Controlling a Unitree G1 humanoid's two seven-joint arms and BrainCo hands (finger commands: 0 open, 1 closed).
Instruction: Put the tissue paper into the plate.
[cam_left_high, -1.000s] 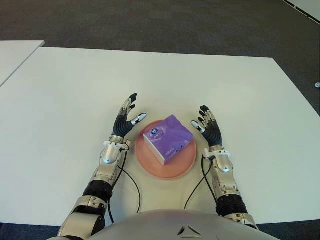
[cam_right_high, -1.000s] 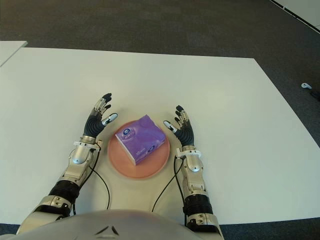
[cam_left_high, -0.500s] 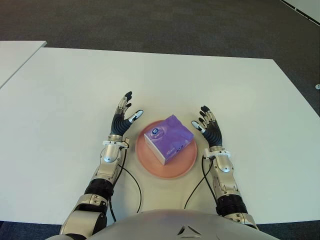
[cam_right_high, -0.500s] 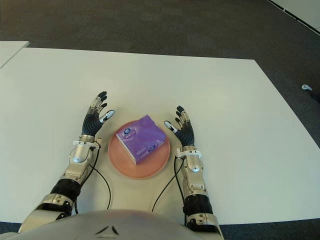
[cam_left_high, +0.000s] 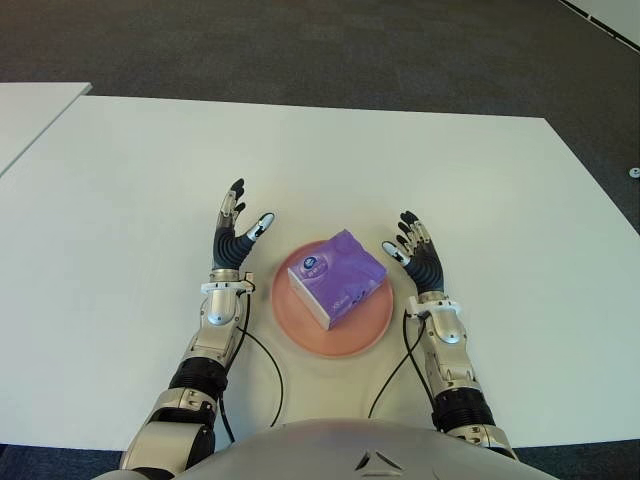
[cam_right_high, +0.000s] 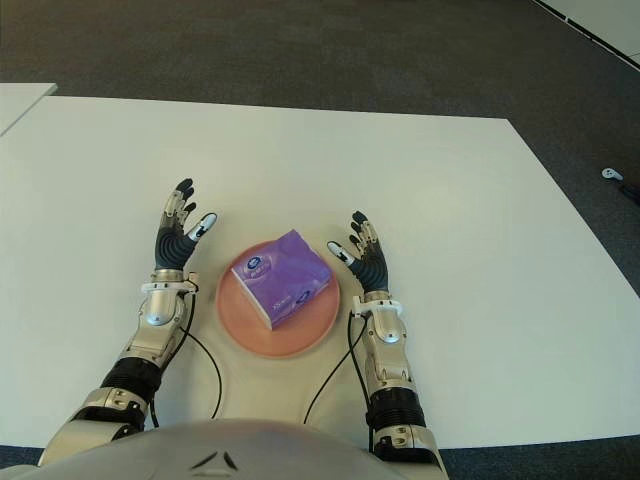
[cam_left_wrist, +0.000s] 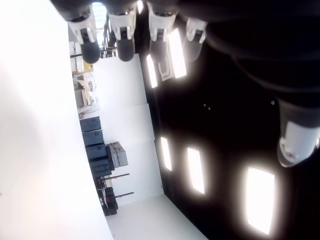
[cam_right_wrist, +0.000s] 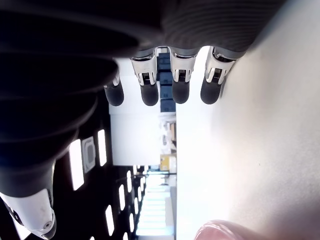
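You are seeing the purple tissue pack (cam_left_high: 336, 277) lying in the pink plate (cam_left_high: 370, 325) on the tabletop (cam_left_high: 130, 180), left hand (cam_left_high: 232, 236) and right hand (cam_left_high: 419, 259) flanking it with fingers spread and empty; likely light, soft, slippery-wrapped, so be gripping its long sides.

Purple tissue pack (cam_left_high: 336, 276), on pink plate (cam_left_high: 371, 325)

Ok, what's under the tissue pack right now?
The tissue pack sits on the pink plate, whose rim shows around most of it. The plate's middle is covered by the pack. Both hands are open beside it.
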